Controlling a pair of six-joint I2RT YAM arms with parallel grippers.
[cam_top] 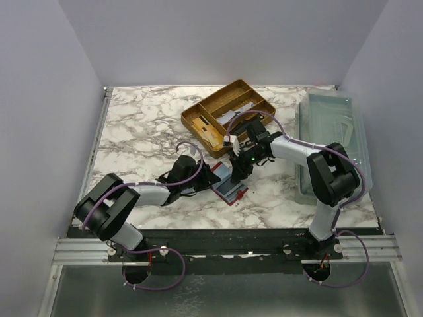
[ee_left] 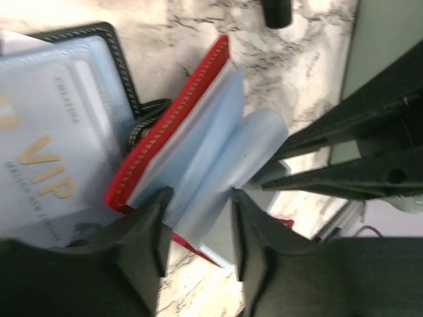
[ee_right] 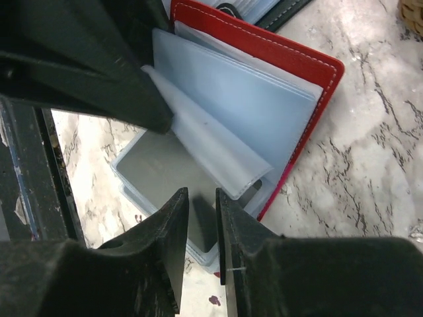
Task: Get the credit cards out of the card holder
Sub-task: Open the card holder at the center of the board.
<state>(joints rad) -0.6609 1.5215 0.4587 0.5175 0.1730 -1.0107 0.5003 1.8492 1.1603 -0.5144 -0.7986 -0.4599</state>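
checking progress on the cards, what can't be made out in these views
- left gripper: left wrist, sleeves fill its gap, pinch unclear
- right gripper: right wrist, its own fingers hide what lies between
- card holder contents: top external, too small, both grippers cover it

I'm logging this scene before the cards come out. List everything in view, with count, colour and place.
card holder: one, red, open, near the middle of the table, between the arms.
sleeves: several, clear pale blue, fanned out of the card holder.
VIP card: one, pale blue with gold letters, in a sleeve beside the card holder.
black holder: one, with a black stitched edge, around the VIP card's sleeve.
tray: one, tan, far middle.
bin: one, clear, right edge.
table: one, white-grey marble.
left arm: one, black and pale grey; jaws either side of the sleeves.
right arm: one, black and pale grey; jaws nearly together at the sleeves.
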